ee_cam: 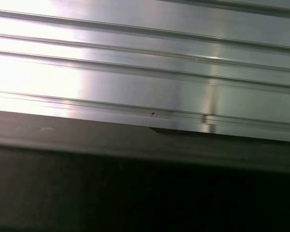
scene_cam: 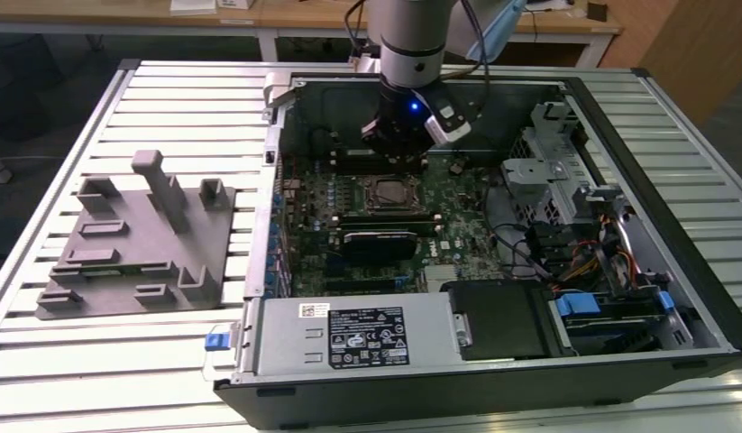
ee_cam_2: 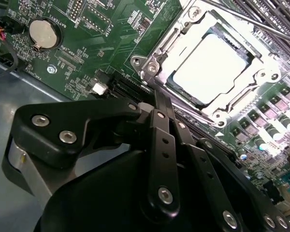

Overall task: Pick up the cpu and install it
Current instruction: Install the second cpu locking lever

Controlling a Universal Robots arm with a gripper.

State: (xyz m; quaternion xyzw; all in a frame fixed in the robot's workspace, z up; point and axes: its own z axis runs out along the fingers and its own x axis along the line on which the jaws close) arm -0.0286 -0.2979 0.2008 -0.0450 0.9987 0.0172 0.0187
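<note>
Black gripper point(ee_cam_2: 157, 104) linkages crowd the lower half of the second wrist view, and the fingertips look drawn together with nothing between them, though the tips themselves are hard to make out. Upper right of that frame, the cpu point(ee_cam_2: 210, 65) lies flat inside the socket frame point(ee_cam_2: 152, 67) on the motherboard point(ee_cam_2: 87, 43), its pale top glaring. In the exterior view the gripper point(scene_cam: 401, 144) hangs just above the socket point(scene_cam: 385, 191), centre frame, inside the open computer case point(scene_cam: 659, 162). My judgement: the chip looks seated, so any further contact should be light and square, avoiding a tilt that stresses pins.
</note>
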